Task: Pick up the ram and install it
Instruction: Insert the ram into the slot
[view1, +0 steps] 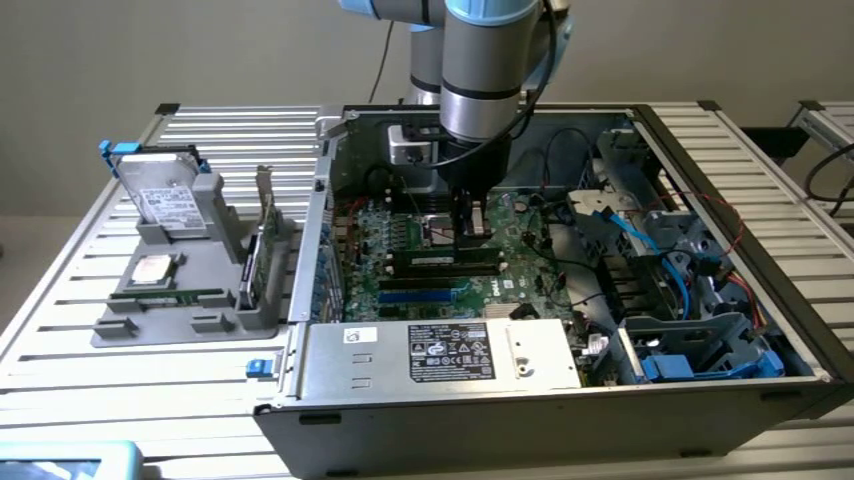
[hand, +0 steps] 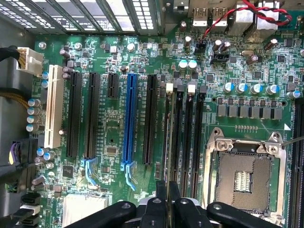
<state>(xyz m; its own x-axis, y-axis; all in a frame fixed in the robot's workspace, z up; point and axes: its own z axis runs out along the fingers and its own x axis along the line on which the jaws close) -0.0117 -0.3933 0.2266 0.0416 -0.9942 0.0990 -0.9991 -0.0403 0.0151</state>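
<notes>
So the arm is reaching straight down into the open computer case (view1: 747, 330), and the gripper (view1: 467, 238) sits right over the memory slots on the motherboard (hand: 114, 137). The jaws are pinched nearly together on the top edge of the ram (view1: 447, 261), a dark stick with a pale label standing upright on its long edge at the slot nearest the expansion slots. I honestly can't tell if it's fully seated or only resting in the slot. From the wrist view the black fingers (hand: 161, 194) line up along that same slot, with the blue slot (hand: 129, 118) on one side and the empty CPU socket (hand: 244, 175) on the other. Outside the case, toward the exterior view's left, a grey holder (view1: 147, 330) carries a hard drive (view1: 167, 200), an expansion card (view1: 267, 225) and another green stick (view1: 167, 297).
</notes>
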